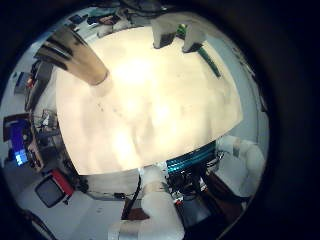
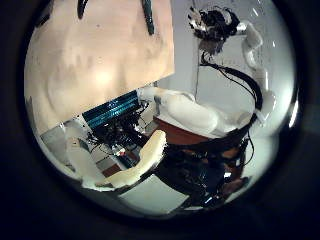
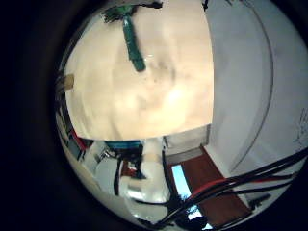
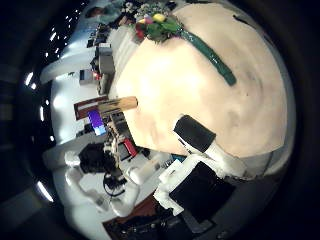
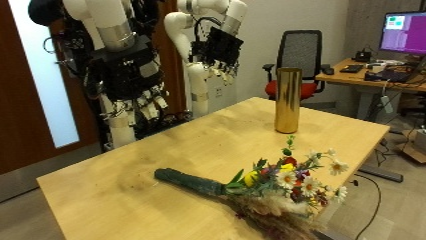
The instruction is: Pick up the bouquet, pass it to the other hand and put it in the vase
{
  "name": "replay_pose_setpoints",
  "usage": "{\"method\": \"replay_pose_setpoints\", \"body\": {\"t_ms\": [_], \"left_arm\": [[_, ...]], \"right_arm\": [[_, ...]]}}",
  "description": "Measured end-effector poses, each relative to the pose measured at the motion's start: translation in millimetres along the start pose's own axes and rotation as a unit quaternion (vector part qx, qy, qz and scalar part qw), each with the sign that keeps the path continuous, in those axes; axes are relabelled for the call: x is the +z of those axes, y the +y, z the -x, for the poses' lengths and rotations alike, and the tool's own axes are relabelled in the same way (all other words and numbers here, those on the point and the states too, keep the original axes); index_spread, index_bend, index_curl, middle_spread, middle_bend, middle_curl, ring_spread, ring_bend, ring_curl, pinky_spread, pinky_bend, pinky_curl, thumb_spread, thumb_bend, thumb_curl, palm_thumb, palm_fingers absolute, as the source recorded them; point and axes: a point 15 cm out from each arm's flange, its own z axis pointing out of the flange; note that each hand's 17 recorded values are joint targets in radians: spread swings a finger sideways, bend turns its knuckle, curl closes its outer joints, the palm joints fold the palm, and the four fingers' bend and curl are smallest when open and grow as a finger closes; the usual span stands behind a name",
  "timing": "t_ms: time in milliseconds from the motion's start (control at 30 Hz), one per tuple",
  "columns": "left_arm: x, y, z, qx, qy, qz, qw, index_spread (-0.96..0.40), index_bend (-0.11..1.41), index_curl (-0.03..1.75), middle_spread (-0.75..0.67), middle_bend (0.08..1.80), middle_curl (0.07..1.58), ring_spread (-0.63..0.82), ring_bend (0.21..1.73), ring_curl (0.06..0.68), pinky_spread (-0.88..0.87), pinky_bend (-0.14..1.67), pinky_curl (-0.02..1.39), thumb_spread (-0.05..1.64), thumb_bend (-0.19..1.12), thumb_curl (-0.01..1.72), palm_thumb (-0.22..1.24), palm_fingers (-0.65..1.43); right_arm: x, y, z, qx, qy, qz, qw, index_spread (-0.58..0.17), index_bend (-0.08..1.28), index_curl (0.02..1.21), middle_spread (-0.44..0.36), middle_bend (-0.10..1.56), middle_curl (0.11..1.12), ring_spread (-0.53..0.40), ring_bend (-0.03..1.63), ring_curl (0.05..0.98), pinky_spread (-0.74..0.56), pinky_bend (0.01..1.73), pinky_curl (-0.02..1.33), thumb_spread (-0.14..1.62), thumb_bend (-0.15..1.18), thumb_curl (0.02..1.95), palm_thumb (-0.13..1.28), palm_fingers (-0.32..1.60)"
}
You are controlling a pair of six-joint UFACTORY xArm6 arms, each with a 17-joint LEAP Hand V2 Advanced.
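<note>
My view past the light wooden table (image 5: 120, 175): an office corner.

I see a black mesh office chair with a red seat (image 5: 302, 55) just behind the table, a wooden desk (image 5: 386, 80) carrying a lit purple monitor (image 5: 404, 32) beyond it, a dark brown door (image 5: 16, 110) beside a frosted glass panel (image 5: 60, 95), and pale grey floor (image 5: 393, 205).

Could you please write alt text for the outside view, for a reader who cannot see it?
A bouquet with a green wrapped stem lies flat on a wooden table, apart from an upright gold vase. The left hand and right hand hang above the table's far edge, holding nothing.
</note>
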Motion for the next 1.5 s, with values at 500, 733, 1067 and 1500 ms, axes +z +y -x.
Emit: {"method": "replay_pose_setpoints", "body": {"t_ms": [500, 733, 1067, 1500], "left_arm": [[-1, 3, -5, 0.007, 0.0, 0.005, 1.0, 0.13, 0.15, 0.27, 0.47, 0.25, 0.33, 0.6, 0.52, 0.211, 0.6, 0.27, 0.32, 0.91, -0.03, 0.31, 0.4, 0.01], [-1, 4, -7, 0.008, 0.0, 0.007, 0.9999, 0.13, 0.15, 0.27, 0.46, 0.25, 0.33, 0.6, 0.52, 0.21, 0.6, 0.27, 0.32, 0.91, -0.03, 0.31, 0.41, 0.0], [2, 4, -7, 0.008, 0.002, 0.013, 0.9999, 0.13, 0.15, 0.27, 0.45, 0.25, 0.33, 0.6, 0.52, 0.208, 0.6, 0.27, 0.32, 0.91, -0.03, 0.31, 0.41, 0.01], [2, 6, -9, 0.01, 0.006, 0.012, 0.9999, 0.13, 0.15, 0.27, 0.45, 0.25, 0.32, 0.6, 0.52, 0.207, 0.6, 0.27, 0.32, 0.92, -0.03, 0.31, 0.42, 0.0]], "right_arm": [[107, -89, 0, 0.047, -0.036, -0.031, 0.998, -0.088, 0.15, 0.26, 0.195, 0.43, 0.36, 0.12, 0.67, 0.187, 0.26, 0.52, 0.23, 1.11, -0.02, 0.36, 0.56, 0.22], [142, -95, -5, 0.058, -0.031, -0.01, 0.998, -0.059, 0.15, 0.25, 0.189, 0.44, 0.37, 0.12, 0.68, 0.194, 0.26, 0.52, 0.23, 1.09, -0.02, 0.38, 0.62, 0.2], [179, -93, 8, 0.055, -0.024, 0.023, 0.998, -0.053, 0.15, 0.26, 0.178, 0.44, 0.37, 0.114, 0.7, 0.205, 0.27, 0.51, 0.23, 1.03, -0.02, 0.42, 0.71, 0.2], [196, -104, 18, 0.051, -0.02, 0.037, 0.998, -0.053, 0.15, 0.26, 0.15, 0.48, 0.38, 0.067, 0.75, 0.22, 0.21, 0.48, 0.23, 1.0, -0.02, 0.45, 0.76, 0.25]]}}
